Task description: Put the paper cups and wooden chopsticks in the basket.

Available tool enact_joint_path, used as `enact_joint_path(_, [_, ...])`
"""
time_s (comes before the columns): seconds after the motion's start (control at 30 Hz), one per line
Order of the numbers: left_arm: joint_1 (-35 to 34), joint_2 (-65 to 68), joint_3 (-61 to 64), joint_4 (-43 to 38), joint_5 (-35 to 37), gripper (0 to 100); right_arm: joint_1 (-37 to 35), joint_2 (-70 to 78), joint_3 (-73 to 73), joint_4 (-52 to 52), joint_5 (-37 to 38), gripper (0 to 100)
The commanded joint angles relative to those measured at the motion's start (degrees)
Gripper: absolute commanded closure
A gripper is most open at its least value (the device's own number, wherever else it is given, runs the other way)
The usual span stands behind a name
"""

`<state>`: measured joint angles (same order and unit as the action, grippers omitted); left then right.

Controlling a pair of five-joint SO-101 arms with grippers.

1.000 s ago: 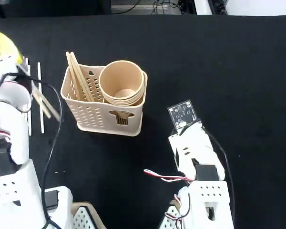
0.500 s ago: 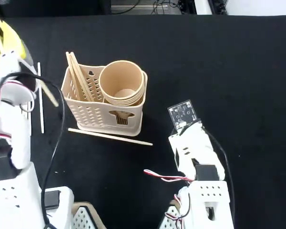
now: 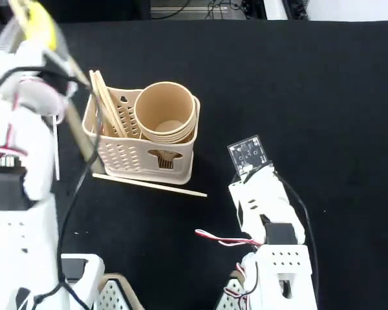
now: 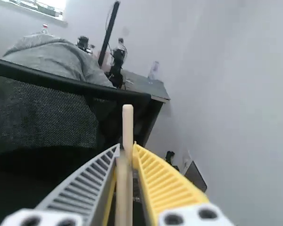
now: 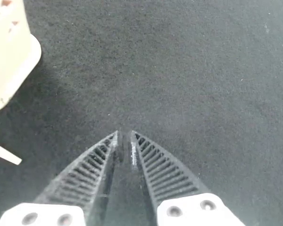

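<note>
Grips one chopstick [image 4: 127,123] tight between the grey and yellow fingers of the left gripper [image 4: 126,149], raised high at the left side of the basket [image 3: 139,158], probably to bring it over the rim and let it drop in end-first. Has the cups [image 3: 165,113] already stacked in the basket's wide part and several chopsticks [image 3: 107,103] leaning in the narrow part, so seems close to finished there. Leaves a loose chopstick [image 3: 149,185] flat on the black cloth [image 3: 297,84], just before the basket's front wall, likely for a later pick. Holds the right gripper [image 5: 124,137] low over the cloth, closed on nothing, near the basket's corner, seemingly parked out of the way.
</note>
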<state>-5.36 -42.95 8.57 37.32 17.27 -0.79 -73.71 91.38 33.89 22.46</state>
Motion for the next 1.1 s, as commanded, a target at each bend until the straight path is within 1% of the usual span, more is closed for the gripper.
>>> enact_joint_path(0.0, [0.92, 2.64, -2.24, -1.32, 0.09, 97, -0.53, -0.22, -0.22, -0.79, 0.44, 95.6])
enact_joint_path(0.23, [1.1, 6.86, -0.13, -1.85, 0.09, 97, -0.53, -0.22, -0.22, -0.79, 0.44, 95.6])
enact_joint_path(0.43, [1.27, 6.86, 6.73, -6.59, 0.09, 97, -0.53, -0.22, -0.22, -0.79, 0.44, 95.6])
enact_joint_path(0.6, [1.36, 6.86, 11.91, -6.86, -0.18, 97, -0.44, -0.22, -0.22, -0.88, 0.44, 95.6])
enact_joint_path(0.63, [1.36, 6.86, 12.44, -5.71, -1.76, 96, -0.44, -0.22, -0.22, -0.88, 0.44, 95.6])
enact_joint_path(0.7, [2.68, 6.24, 11.82, -0.7, -5.1, 91, -0.44, -0.22, -0.22, -0.88, 0.44, 95.6])
enact_joint_path(0.8, [5.41, 3.43, 10.42, 7.56, -3.6, 85, -0.53, -0.22, -0.22, -0.88, 0.44, 95.6])
enact_joint_path(0.9, [7.78, -0.97, 8.57, 14.42, -1.58, 81, -0.44, -0.22, -0.22, -0.88, 0.44, 95.6])
enact_joint_path(1.07, [7.87, -8.18, 4.44, 23.65, -1.49, 80, -0.26, -0.22, -0.31, -0.79, 0.44, 95.6])
